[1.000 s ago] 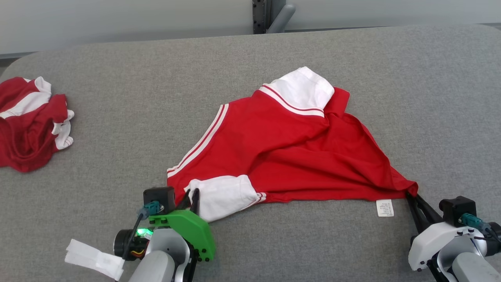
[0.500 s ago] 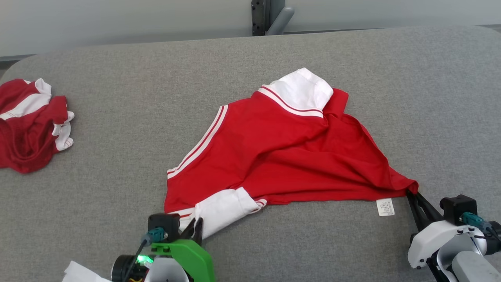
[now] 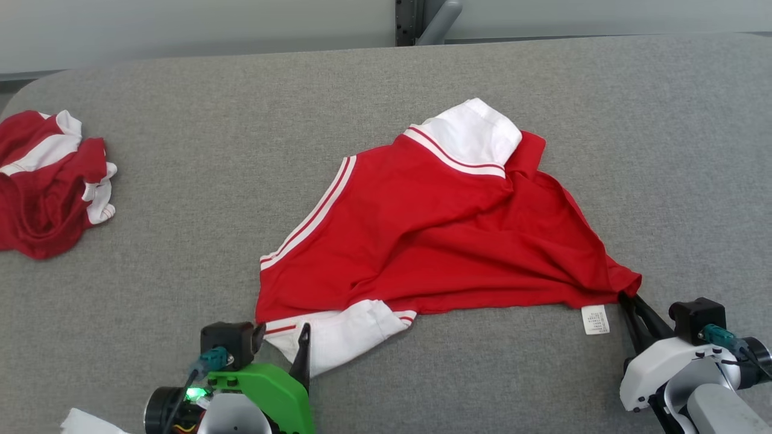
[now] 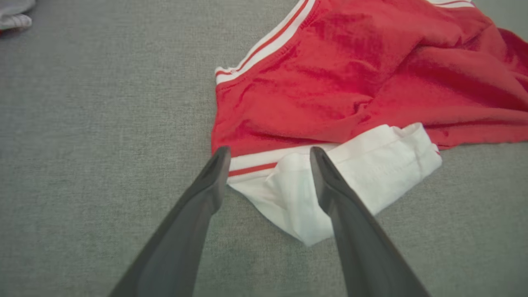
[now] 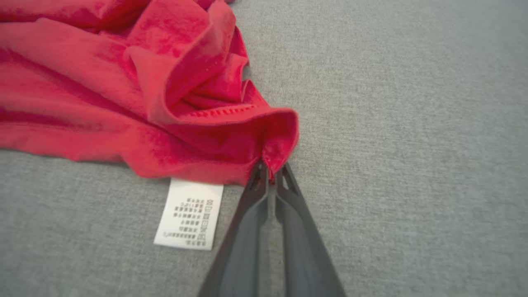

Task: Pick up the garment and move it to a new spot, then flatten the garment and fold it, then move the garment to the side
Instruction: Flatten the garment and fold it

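A second red-and-white heap [image 3: 51, 181] lay crumpled at the far left of the grey bench [image 3: 181, 211], well apart from the work, and a dark post [image 3: 410, 21] stood behind the bench. The garment [image 3: 446, 223], red with white sleeves and striped trim, lay rumpled mid-bench, its care label [image 3: 595, 319] flat by the near hem. The left tool [image 4: 269, 153] stood with fingers wide apart astride the near white sleeve [image 4: 350, 194]. The right tool [image 5: 272, 167] was pinched tight on the garment's red hem corner just beside the label.
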`<state>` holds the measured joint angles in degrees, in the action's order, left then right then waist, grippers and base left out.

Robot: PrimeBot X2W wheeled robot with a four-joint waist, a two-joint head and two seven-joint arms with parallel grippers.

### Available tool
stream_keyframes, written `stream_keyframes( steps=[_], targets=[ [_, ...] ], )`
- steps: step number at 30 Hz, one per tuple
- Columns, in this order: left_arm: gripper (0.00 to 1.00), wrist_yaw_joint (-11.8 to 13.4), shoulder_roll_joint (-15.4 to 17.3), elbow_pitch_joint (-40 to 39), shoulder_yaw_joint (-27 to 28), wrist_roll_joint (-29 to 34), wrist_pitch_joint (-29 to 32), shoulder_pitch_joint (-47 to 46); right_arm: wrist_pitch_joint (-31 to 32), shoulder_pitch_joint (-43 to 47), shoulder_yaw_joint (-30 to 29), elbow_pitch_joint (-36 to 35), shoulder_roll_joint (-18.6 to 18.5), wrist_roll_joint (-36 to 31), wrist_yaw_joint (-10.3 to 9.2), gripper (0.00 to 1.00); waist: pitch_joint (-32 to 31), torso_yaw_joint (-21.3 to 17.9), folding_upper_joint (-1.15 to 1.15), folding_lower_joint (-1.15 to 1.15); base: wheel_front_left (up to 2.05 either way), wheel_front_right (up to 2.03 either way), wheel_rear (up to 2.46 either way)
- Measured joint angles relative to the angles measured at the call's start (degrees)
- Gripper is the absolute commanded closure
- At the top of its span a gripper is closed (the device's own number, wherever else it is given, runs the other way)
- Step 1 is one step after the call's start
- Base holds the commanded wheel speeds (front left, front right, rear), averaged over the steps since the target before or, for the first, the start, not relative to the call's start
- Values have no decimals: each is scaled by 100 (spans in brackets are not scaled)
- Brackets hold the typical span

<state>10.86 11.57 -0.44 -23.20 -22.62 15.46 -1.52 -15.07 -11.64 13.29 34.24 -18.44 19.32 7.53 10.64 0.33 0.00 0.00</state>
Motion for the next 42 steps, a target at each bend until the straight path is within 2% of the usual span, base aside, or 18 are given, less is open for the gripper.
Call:
stream_keyframes(
  steps=[8,10,11,12,13,14,25,34,38,42],
  targets=[
    [0,-91,-27,409,-145,-202,468,-29,0,-51,70,8,2,12,0,100,25,-123,0,0,0,0,0],
    [2,-105,-12,447,-145,-215,514,-58,0,-45,71,10,4,13,0,100,30,-143,0,0,0,0,0],
    [8,-107,-7,464,-140,-220,514,-77,0,-42,73,11,4,13,0,100,32,-152,0,0,0,0,0],
    [51,-107,-2,474,-127,-221,488,-104,0,-42,75,11,4,13,0,100,34,-160,0,0,0,0,0],
    [70,-107,-2,474,-127,-221,488,-104,0,-42,75,11,4,13,0,100,34,-160,0,0,0,0,0],
    [100,-107,-1,482,-111,-221,435,-133,0,-41,79,12,5,13,0,100,34,-168,0,0,0,0,0],
    [100,-283,-74,514,67,-376,-330,-182,0,-42,203,-4,-114,116,0,100,-223,-173,0,0,0,0,0],
    [100,-336,-30,-59,288,-486,-856,-238,0,-127,438,-121,-305,486,0,100,-488,-123,0,0,0,0,0],
    [100,-477,56,-419,436,-509,-1017,-541,153,-420,667,-437,-436,1035,0,100,-584,-132,0,0,0,0,0],
    [100,-690,323,-634,609,-536,-1023,-1034,699,-889,873,-1141,-703,1965,0,100,-694,-180,0,0,0,0,0]
  ],
)
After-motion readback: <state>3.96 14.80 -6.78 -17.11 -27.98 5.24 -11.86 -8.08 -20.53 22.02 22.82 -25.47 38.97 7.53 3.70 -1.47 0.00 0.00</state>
